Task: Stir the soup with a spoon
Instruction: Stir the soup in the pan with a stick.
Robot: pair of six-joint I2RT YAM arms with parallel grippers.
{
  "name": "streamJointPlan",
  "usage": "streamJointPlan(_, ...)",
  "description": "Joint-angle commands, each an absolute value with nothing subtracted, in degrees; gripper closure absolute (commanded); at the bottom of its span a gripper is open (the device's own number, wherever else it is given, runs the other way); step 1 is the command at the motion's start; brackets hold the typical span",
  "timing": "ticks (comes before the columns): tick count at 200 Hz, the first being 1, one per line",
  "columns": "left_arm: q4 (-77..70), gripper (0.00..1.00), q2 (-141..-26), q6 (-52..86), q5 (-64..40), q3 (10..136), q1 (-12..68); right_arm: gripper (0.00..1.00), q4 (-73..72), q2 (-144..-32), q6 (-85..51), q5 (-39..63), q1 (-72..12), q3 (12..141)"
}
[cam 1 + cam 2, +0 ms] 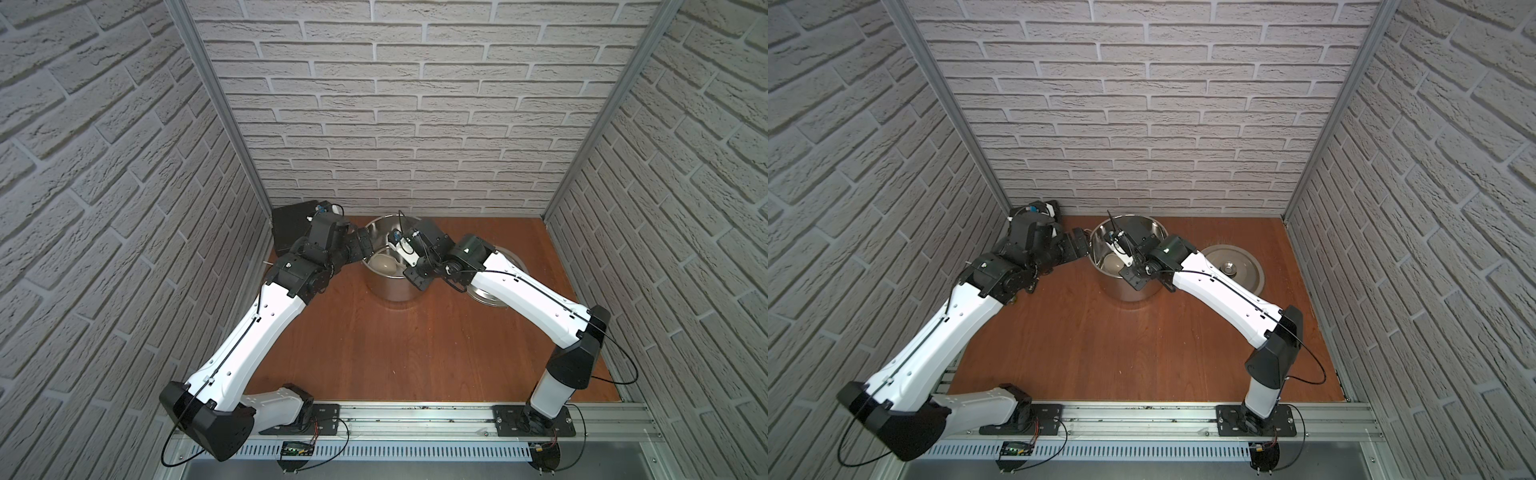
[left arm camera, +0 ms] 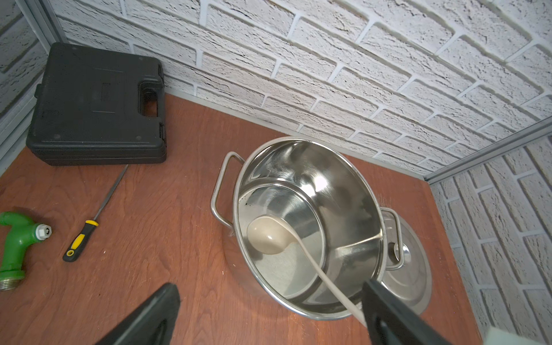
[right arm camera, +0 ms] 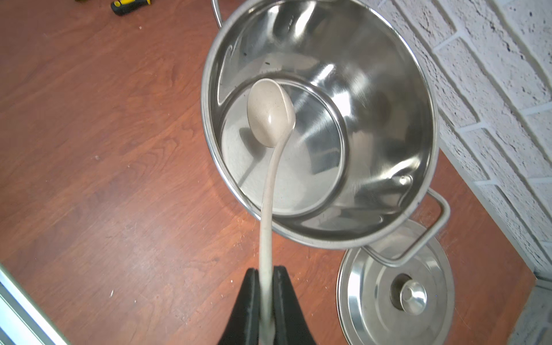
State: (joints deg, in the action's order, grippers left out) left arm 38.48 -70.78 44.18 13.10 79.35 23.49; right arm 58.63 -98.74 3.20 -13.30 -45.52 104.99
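The spoon is a cream ladle. Its bowl hangs inside the steel pot, low over the bottom on the side away from the brick wall. My right gripper is shut on the spoon's slim handle above the pot's rim. No soup shows; the pot's inside is bare shiny metal. My left gripper stands wide open beside the pot's left handle and holds nothing. One finger sits in front of the spoon's handle. Both top views show the pot at the back between the two arms.
The flat steel lid with a knob lies on the wooden table right of the pot, partly under its handle. At the back left stand a black case, a yellow-and-black handled tool and a green hose fitting. Brick walls close three sides.
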Motion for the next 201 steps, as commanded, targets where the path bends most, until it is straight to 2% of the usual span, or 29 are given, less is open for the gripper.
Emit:
streamJointPlan(1,36.0,0.02,-71.3,45.2,12.3,78.6,23.6,0.97,59.8,-93.8,1.9,-17.2,-45.3,103.2)
streamJointPlan(52,36.0,0.02,-70.2,46.9,11.8,76.8,23.6,0.97,59.7,-93.5,2.5,-23.4,-44.2,100.9)
streamJointPlan(106,36.6,0.02,-68.6,48.0,11.3,75.7,23.6,0.97,56.9,-99.8,3.4,-24.0,-41.1,106.5)
streamJointPlan(150,37.0,0.02,-68.0,48.3,11.1,75.4,23.7,0.97,56.8,-105.8,3.5,-18.9,-41.2,114.3)
streamJointPlan(201,37.0,0.02,-67.8,48.4,11.2,75.0,23.6,0.97,57.7,-105.7,2.6,-15.2,-43.9,114.8)
